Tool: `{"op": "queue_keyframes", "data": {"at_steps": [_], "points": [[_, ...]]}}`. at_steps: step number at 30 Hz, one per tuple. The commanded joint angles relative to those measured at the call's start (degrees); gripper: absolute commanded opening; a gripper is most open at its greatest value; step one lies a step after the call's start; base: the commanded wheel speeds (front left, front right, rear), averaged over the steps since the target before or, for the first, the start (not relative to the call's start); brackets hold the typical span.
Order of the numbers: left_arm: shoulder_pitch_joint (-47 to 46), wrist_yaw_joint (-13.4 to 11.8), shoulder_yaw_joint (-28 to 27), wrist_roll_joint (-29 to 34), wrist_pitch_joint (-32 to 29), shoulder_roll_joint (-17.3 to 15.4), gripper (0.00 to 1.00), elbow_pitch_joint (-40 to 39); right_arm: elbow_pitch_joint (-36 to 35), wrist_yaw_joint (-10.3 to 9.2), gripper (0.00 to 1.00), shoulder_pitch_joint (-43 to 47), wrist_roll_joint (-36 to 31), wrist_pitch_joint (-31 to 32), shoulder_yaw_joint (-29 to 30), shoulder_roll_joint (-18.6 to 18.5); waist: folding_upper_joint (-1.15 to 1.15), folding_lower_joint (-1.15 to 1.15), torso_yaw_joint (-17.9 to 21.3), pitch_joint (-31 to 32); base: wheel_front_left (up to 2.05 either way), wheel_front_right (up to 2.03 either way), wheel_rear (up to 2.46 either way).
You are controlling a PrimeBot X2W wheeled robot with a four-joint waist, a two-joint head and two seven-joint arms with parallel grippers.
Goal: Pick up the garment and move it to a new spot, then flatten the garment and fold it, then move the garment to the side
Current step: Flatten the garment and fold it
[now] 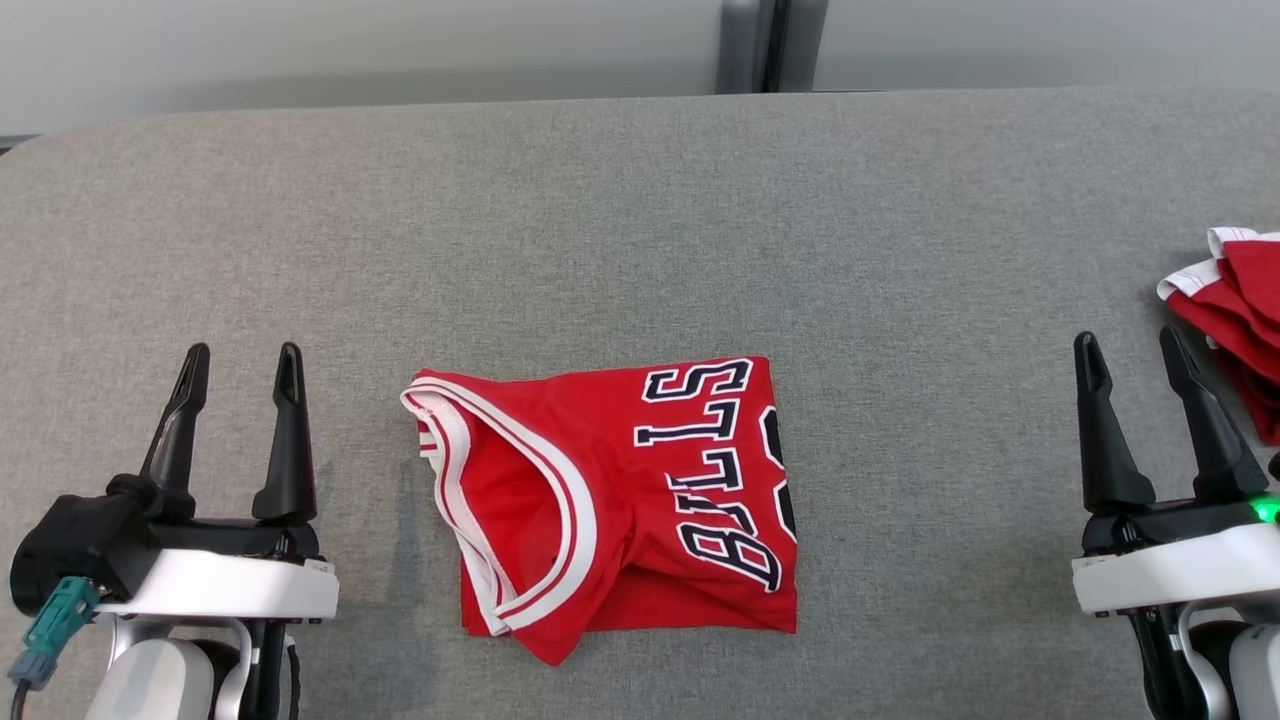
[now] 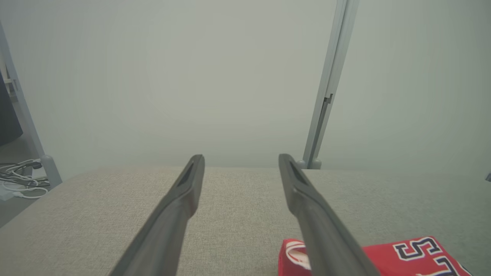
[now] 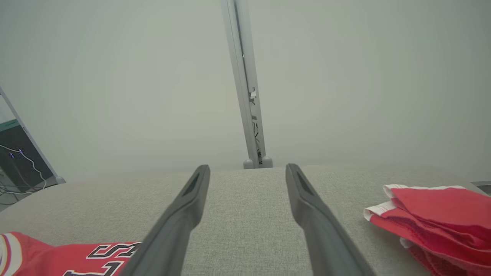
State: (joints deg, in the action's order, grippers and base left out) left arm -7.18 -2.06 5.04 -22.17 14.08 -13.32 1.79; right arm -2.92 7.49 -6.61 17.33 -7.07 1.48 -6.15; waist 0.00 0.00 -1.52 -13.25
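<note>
The left end effector (image 1: 244, 352) is hovering released near the worktop's (image 1: 640, 220) near-left corner, its two dark fingers standing apart with nothing between them. The right end effector (image 1: 1128, 340) is hovering released near the near-right corner, its fingers likewise spread and gripping nothing. Both pairs of fingertips are hanging well above the grey cloth surface. A teal connector (image 1: 55, 620) is hanging from the left wrist, its cable cut off at the picture's lower edge, and a green light (image 1: 1268, 510) is glowing on the right wrist.

Between the two end effectors, well apart from both, the garment (image 1: 610, 490) is lying folded into a rough square at the middle of the worktop, closer to the near edge than the far one. It is a red jersey with white-and-red trim around an opening at its left side. Dark, white-edged lettering is running sideways across it, and a further dark mark is disappearing round the fold on its right side, so it cannot be read. In the left wrist view a finger is covering part of the jersey's trimmed end.

At the worktop's right edge, just beside the right end effector's outer finger, a heap of red cloth (image 1: 1240, 310) with white trim is lying crumpled and cut off by the frame. Beyond the far edge a grey post (image 1: 770, 45) is standing against pale panels.
</note>
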Motion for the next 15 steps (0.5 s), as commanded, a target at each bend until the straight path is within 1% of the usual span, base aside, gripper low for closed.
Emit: {"op": "queue_keyframes", "data": {"at_steps": [1,15], "points": [[0.4,-0.11,0.04,0.2,-0.17,-0.17,1.0,-0.21,-0.26,0.02,1.0,0.28,-0.16,0.08,0.3,-0.2,0.0,0.0,0.02,0.03,0.0,0.0,0.0],[-0.25,-0.52,0.57,-0.06,-0.15,-0.67,1.0,-0.58,-0.62,0.02,1.0,-0.1,-0.38,0.95,0.57,-0.12,0.0,0.0,-0.11,-0.37,0.0,0.0,0.0]]}}
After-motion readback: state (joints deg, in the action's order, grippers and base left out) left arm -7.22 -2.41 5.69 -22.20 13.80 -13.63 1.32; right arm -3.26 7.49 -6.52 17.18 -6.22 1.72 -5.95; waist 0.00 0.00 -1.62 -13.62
